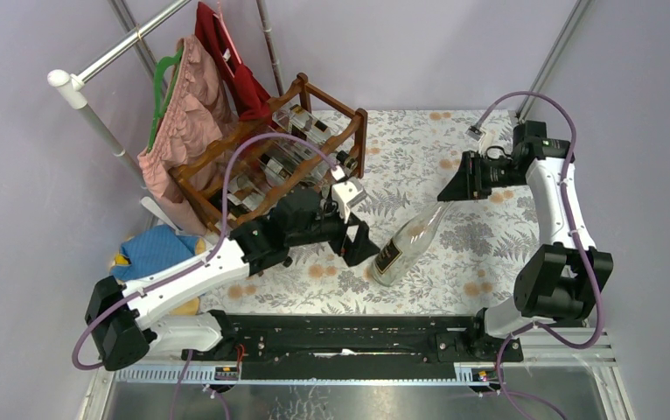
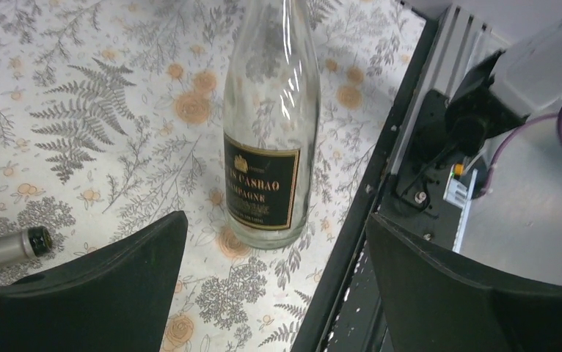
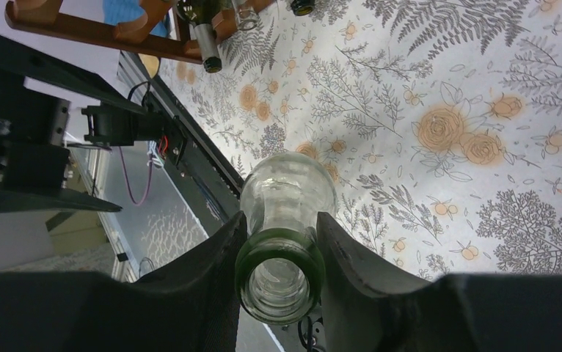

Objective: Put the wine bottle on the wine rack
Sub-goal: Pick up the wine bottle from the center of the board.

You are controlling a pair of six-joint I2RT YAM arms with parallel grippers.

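1. Clearly, the right gripper (image 1: 448, 194) is clamped narrowly on the neck of the wine bottle (image 1: 406, 243).
2. The bottle leans, its base above the floral tablecloth (image 1: 489, 236), apart from the wine rack (image 1: 362, 136) at rear left.
3. The left gripper (image 1: 362, 254) gapes wide beside the bottle's base, not touching it.
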